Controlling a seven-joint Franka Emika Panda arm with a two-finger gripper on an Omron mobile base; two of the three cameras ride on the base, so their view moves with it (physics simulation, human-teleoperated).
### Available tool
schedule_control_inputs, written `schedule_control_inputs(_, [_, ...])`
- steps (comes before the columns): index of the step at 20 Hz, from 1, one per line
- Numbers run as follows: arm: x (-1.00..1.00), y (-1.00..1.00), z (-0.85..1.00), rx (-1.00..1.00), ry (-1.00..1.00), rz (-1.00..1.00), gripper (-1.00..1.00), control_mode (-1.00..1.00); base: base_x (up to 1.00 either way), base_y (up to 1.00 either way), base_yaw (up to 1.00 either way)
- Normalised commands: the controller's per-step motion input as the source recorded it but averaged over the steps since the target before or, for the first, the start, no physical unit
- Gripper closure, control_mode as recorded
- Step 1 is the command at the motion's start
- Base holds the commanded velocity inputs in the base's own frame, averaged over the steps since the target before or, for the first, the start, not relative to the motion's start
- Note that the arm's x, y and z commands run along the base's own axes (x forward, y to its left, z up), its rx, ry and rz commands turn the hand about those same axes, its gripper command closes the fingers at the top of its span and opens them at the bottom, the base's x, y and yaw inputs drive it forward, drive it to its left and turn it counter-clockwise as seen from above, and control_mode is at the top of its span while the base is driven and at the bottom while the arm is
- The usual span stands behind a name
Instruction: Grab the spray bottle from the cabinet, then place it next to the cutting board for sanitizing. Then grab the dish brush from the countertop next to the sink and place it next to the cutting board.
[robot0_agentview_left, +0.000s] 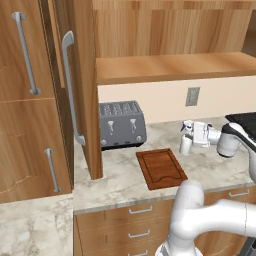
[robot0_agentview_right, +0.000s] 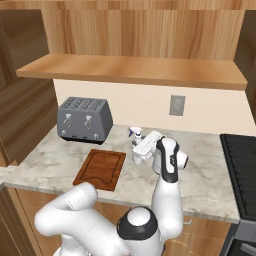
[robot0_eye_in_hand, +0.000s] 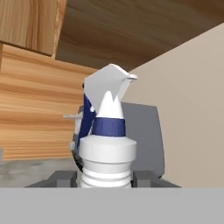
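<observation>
The tool (robot0_agentview_right: 140, 150) has the spray bottle (robot0_agentview_left: 186, 141) between its fingers, pinching it high around the body while the neck and nozzle rise upright above; in the hand view the bottle (robot0_eye_in_hand: 106, 144) fills the middle with a dark finger tip (robot0_eye_in_hand: 61, 178) on either side of its upper body. The bottle is at the worktop (robot0_agentview_left: 120, 175), just beside the far right corner of the cutting board (robot0_agentview_left: 161, 168), and I cannot quite tell from here whether its base rests on the stone or hangs a little above it. Holding it by the body and keeping it upright makes sense to me, since a tall slim bottle would tip if it were let go at a slant. The board lies flat near the front edge of the worktop, with the toaster (robot0_agentview_left: 121, 123) behind it toward the back wall and the cabinet (robot0_agentview_left: 80, 85) door standing open at the left, its edge reaching down to the stone. To the right of the bottle the worktop runs bare as far as the dark stove (robot0_agentview_right: 240, 165) at the right end, so I judge there is fair room to open and draw back that way or upward, under the shelf (robot0_agentview_right: 135, 70). The brush is still to fetch, so roughly half the job remains.
</observation>
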Motion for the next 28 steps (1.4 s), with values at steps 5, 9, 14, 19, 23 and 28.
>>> schedule_control_inputs(5, [0.10, 0.00, -0.17, 0.00, 0.02, 0.00, -1.00, -1.00, 0.00, 0.00, 0.00])
schedule_control_inputs(9, [0.05, 0.00, -0.14, 0.00, 0.02, 0.00, -1.00, -1.00, 0.00, 0.00, 0.00])
schedule_control_inputs(14, [0.03, 0.00, -0.07, 0.00, 0.01, 0.00, -1.00, -1.00, 0.00, 0.00, 0.00])
schedule_control_inputs(19, [-0.02, 0.00, 0.00, 0.00, 0.01, 0.00, -1.00, -1.00, 0.00, 0.00, 0.00])
schedule_control_inputs(23, [0.00, 0.00, 0.00, 0.00, 0.00, 0.00, -1.00, -1.00, 0.00, 0.00, 0.00])
schedule_control_inputs(28, [0.00, -0.01, 0.00, 0.00, 0.00, 0.00, -1.00, -1.00, 0.00, 0.00, 0.00])
